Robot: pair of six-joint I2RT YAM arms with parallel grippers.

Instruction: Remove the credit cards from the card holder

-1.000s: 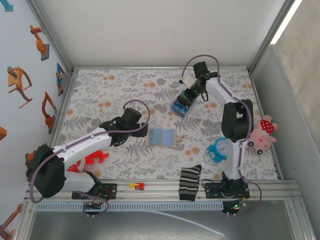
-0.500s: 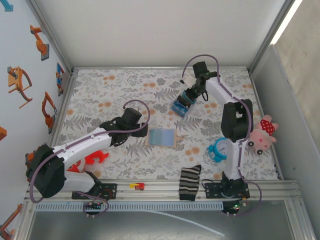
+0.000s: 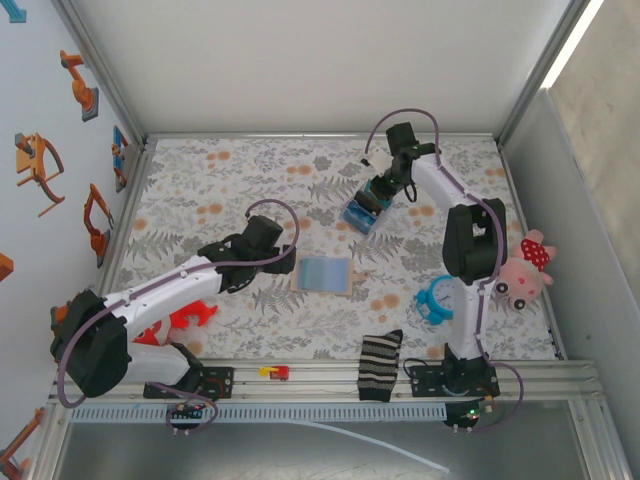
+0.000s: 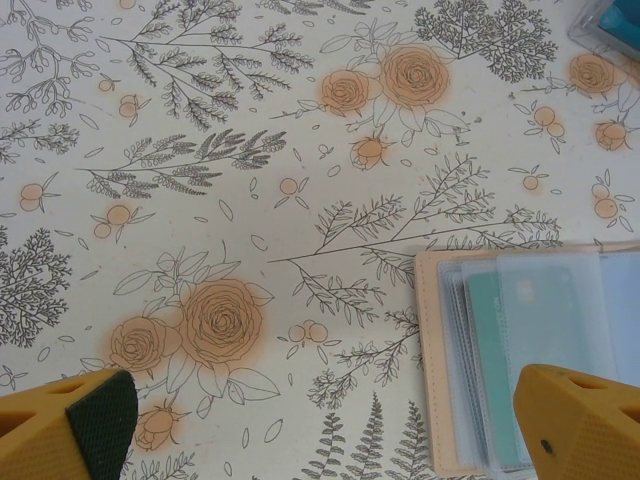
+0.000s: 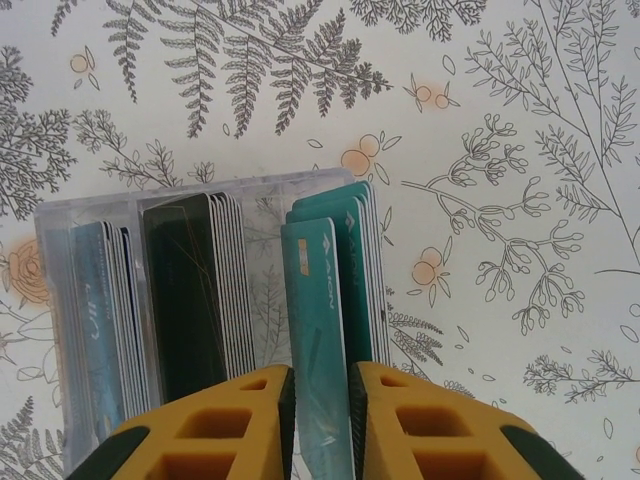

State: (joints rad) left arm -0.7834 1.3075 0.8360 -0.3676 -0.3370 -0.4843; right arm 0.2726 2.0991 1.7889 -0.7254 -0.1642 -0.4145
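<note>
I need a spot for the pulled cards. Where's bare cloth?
Bare: far-left cloth beyond the left gripper; also the near strip between card holder and striped sock. Crowded: right side, around the card box, blue clock and plush toy.

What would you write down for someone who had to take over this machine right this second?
Left hand: wide open by the card holder, holding nothing.
Right hand: jaws narrow, one on each side of a teal card standing in the clear box; I cannot tell whether it grips.
Holder: lying open mid-table between the arms.
Done: blue, dark and teal cards stand filed in the box.
Left: a sleeved card shows in the holder; probably pull it next.
</note>
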